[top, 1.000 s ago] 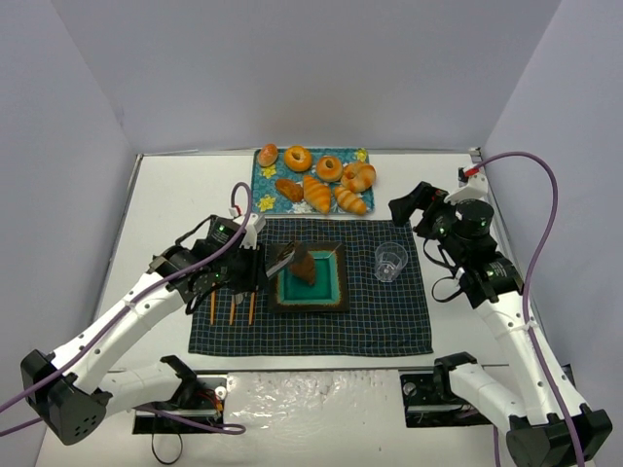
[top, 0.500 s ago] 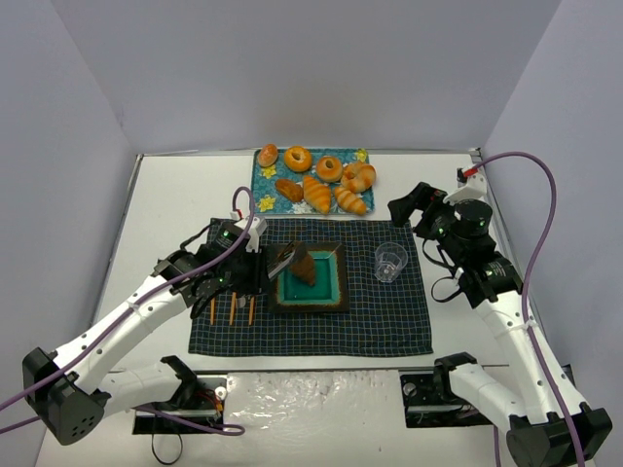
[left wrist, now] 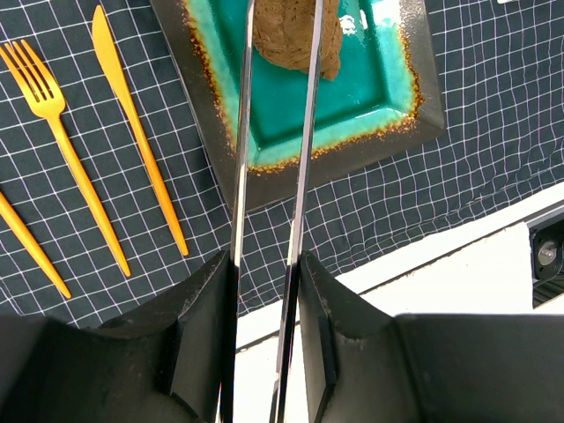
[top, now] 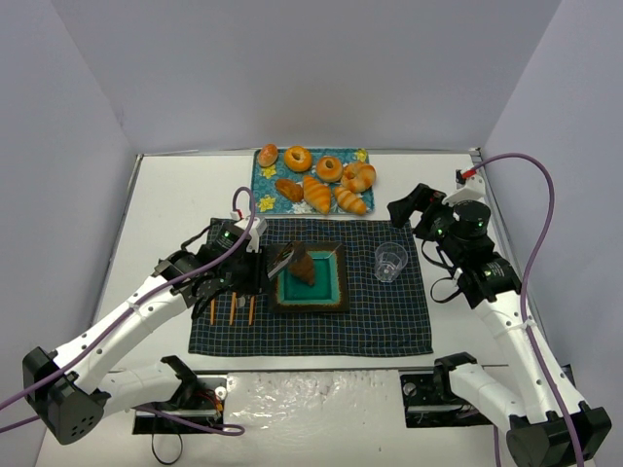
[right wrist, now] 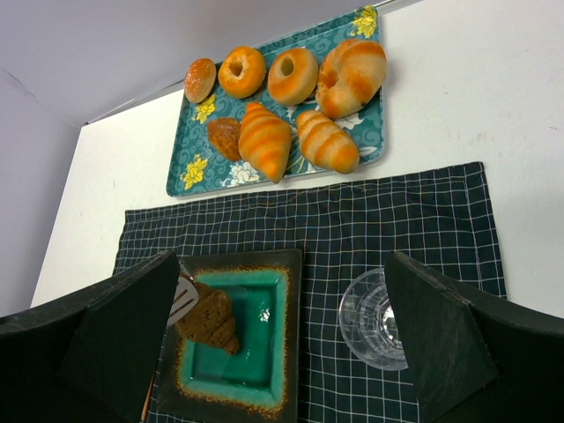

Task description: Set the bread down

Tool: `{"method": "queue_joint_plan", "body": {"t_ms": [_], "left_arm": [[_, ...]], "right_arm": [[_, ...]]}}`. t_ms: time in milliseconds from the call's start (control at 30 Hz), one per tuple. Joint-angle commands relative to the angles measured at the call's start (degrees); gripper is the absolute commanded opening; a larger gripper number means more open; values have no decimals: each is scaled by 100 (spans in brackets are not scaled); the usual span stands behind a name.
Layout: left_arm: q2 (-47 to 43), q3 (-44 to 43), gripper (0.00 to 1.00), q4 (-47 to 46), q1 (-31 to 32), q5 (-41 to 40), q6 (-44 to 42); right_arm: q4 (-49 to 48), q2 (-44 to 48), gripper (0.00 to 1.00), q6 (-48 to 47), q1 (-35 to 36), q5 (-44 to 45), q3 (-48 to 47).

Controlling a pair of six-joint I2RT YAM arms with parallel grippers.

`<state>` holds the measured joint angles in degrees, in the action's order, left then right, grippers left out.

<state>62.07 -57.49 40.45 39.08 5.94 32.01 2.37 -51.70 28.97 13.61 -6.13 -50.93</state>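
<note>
The bread is a dark brown ridged croissant held tilted over the teal square plate. Metal tongs pinch its upper end. My left gripper is shut on the tongs' arms, left of the plate. In the left wrist view the bread sits between the tong arms above the plate. In the right wrist view the bread's lower tip is at the plate; I cannot tell if it touches. My right gripper is open and empty, raised at the right.
A clear glass stands right of the plate on the dark checked placemat. An orange fork and knives lie left of the plate. A teal tray with golden croissants, rings and rolls is at the back.
</note>
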Motion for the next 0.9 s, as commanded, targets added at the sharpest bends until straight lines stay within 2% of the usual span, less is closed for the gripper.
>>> {"method": "queue_joint_plan", "body": {"t_ms": [0,500,867], "left_arm": [[-14,-187,23,-145,47,-91,30],[6,-315,26,-133,47,-104,-2],[33,-341,41,-151,54,-95,-11]], "right_arm": [[-472,53,100,47,46,138,-22],[-474,122,100,58,47,138,-11],[-474,101,100,54,46,140,-5]]}}
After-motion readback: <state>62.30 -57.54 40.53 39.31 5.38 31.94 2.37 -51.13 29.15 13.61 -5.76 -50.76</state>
